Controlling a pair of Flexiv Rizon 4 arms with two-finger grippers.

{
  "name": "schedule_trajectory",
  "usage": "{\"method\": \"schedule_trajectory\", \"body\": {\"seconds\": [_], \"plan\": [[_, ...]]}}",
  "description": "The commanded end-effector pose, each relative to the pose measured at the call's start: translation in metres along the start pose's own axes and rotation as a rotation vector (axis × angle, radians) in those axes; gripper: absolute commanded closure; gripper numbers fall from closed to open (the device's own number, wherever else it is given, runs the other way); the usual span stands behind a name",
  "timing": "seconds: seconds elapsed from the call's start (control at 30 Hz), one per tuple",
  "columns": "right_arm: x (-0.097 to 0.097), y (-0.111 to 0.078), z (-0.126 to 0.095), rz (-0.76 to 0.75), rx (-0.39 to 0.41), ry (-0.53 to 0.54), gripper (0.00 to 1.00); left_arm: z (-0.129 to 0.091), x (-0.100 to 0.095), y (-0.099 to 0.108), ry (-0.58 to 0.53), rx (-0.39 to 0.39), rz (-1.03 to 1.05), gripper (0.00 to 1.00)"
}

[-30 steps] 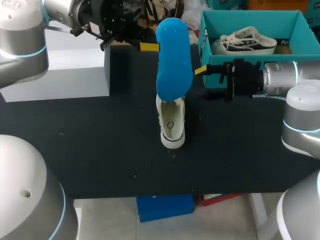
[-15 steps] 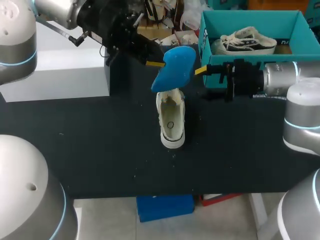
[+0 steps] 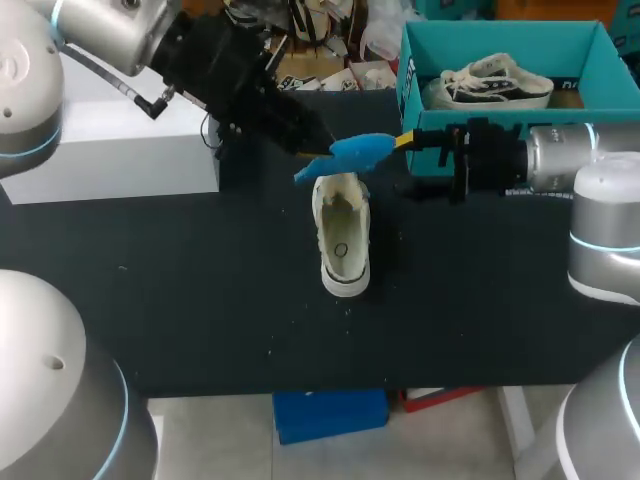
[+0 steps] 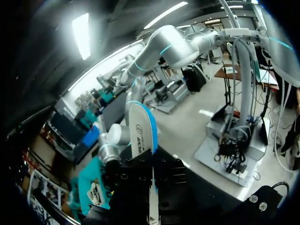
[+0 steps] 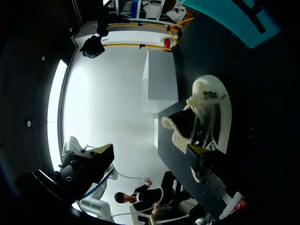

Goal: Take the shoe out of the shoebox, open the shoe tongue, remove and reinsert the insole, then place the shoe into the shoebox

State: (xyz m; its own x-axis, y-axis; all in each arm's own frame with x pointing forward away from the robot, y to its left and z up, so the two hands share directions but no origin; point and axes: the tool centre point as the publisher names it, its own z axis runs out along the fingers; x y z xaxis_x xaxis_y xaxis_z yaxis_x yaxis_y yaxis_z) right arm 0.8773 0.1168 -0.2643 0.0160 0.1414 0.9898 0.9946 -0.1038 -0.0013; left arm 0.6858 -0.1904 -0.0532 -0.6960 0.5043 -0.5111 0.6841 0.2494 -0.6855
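Observation:
A white shoe (image 3: 342,235) stands upright mid-table, its heel toward the front edge. High above its opening hangs the blue insole (image 3: 350,154), seen almost edge-on, with my left gripper (image 3: 318,145) shut on one end. In the left wrist view the insole (image 4: 143,136) stands out ahead of the fingers, white face and blue rim showing. My right gripper (image 3: 405,141) stands open to the right of the shoe's toe end, in front of the teal shoebox (image 3: 410,95). In its wrist view the shoe (image 5: 206,112) lies ahead of the wide-spread fingers (image 5: 199,149).
A second white shoe (image 3: 490,85) lies inside the shoebox at the back right. A white box (image 3: 110,150) stands at the back left, also seen as the white box (image 5: 159,79) beyond the shoe. Bare black tabletop (image 3: 200,300) surrounds the shoe.
My left arm has swung the insole from broadside to nearly edge-on in the head view, high over the shoe's opening. The right arm and the shoe have not moved.

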Motion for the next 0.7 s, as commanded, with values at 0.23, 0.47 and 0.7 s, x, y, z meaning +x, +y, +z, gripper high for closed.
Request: {"method": "schedule_trajectory", "body": {"seconds": [0.23, 0.47, 0.7], "plan": [[0.000, 0.000, 0.002, 0.000, -0.003, 0.000, 0.00, 0.028, 0.044, 0.019, -0.074, 0.047, 0.274, 1.00], [0.000, 0.000, 0.002, 0.000, -0.003, 0.000, 0.00, 0.037, 0.053, 0.022, -0.005, -0.018, 0.329, 1.00], [0.000, 0.000, 0.002, 0.000, -0.003, 0.000, 0.00, 0.037, 0.053, 0.022, -0.005, -0.018, 0.329, 1.00]]}}
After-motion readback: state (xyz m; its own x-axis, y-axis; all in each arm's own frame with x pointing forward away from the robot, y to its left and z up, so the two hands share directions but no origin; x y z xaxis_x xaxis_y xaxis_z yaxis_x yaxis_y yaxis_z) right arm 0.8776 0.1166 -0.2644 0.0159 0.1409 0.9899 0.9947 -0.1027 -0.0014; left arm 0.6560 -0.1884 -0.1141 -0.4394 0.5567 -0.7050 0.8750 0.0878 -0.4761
